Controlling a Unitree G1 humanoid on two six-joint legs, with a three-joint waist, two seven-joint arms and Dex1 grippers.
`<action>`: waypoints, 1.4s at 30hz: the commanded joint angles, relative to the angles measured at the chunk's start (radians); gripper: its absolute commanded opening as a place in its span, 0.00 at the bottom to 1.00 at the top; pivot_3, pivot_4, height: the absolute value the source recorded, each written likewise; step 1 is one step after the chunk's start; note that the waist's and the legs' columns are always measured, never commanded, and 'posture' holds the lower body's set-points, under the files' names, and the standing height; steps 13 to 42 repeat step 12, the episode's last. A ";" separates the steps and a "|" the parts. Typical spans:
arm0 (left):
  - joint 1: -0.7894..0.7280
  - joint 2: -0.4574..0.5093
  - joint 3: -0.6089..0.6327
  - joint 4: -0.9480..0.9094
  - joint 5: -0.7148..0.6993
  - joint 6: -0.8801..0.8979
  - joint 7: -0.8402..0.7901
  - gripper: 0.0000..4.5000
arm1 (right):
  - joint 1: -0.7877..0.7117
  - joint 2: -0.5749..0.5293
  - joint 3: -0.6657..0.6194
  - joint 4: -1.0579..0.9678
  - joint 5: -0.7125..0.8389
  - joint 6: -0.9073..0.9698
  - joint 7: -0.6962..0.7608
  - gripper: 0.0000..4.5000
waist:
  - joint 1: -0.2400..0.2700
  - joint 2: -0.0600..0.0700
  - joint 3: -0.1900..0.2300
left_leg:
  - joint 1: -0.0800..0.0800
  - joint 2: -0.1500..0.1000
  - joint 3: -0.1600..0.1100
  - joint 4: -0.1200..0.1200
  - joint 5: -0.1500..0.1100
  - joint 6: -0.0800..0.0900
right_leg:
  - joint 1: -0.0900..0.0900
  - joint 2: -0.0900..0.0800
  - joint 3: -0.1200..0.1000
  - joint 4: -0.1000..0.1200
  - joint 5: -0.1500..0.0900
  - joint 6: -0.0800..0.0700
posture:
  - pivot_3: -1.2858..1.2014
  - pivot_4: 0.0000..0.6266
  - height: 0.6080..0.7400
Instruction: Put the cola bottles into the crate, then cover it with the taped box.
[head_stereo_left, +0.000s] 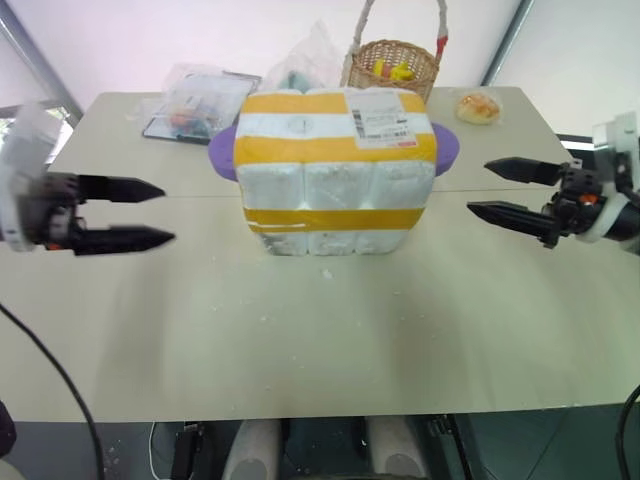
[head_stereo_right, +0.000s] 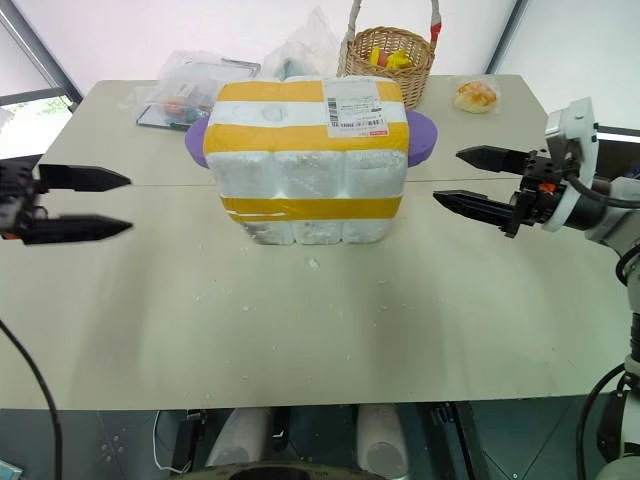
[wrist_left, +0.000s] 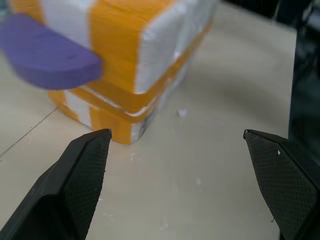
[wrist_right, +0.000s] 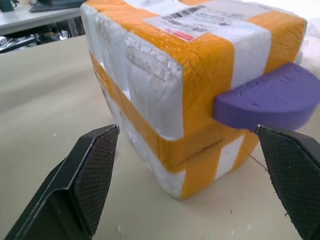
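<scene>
The taped box (head_stereo_left: 335, 165) sits at the centre of the surface (head_stereo_left: 330, 330). Left pincer (head_stereo_left: 155, 213) and right pincer (head_stereo_left: 478, 190), both released, flank it, well apart.

The left hand (head_stereo_left: 160, 213), a two-fingered black gripper on a white-and-black wrist housing, is held at the left side of the scene, above the desk. Its two pointed fingers lie roughly level, one above the other, aimed inward toward the centre, and stand well apart with nothing between them. The right hand (head_stereo_right: 448, 176), of the same black two-fingered type on a white wrist housing with an orange detail, is held at the right side and mirrors this pose. Its fingers point inward, spread wide and empty.
</scene>
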 joint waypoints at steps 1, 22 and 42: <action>-0.062 0.059 0.013 0.141 -0.050 -0.014 0.002 0.98 | -0.020 -0.028 -0.005 0.033 -0.021 -0.032 0.045 1.00 | 0.000 0.000 0.000 | 0.000 0.000 0.000 0.000 0.000 0.000 | 0.000 0.000 0.000 0.000 0.000 0.000 | 0.52 0.24 0.98; 0.014 0.121 -0.092 0.201 -0.049 -0.203 -0.030 0.98 | -0.022 -0.041 0.008 0.069 -0.042 -0.031 0.124 1.00 | 0.001 0.000 0.000 | 0.000 0.000 0.001 -0.001 0.000 0.000 | 0.000 0.000 0.000 0.000 0.000 0.000 | 0.52 0.24 0.98; 0.014 0.121 -0.092 0.201 -0.049 -0.203 -0.030 0.98 | -0.022 -0.041 0.008 0.069 -0.042 -0.031 0.124 1.00 | 0.001 0.000 0.000 | 0.000 0.000 0.001 -0.001 0.000 0.000 | 0.000 0.000 0.000 0.000 0.000 0.000 | 0.52 0.24 0.98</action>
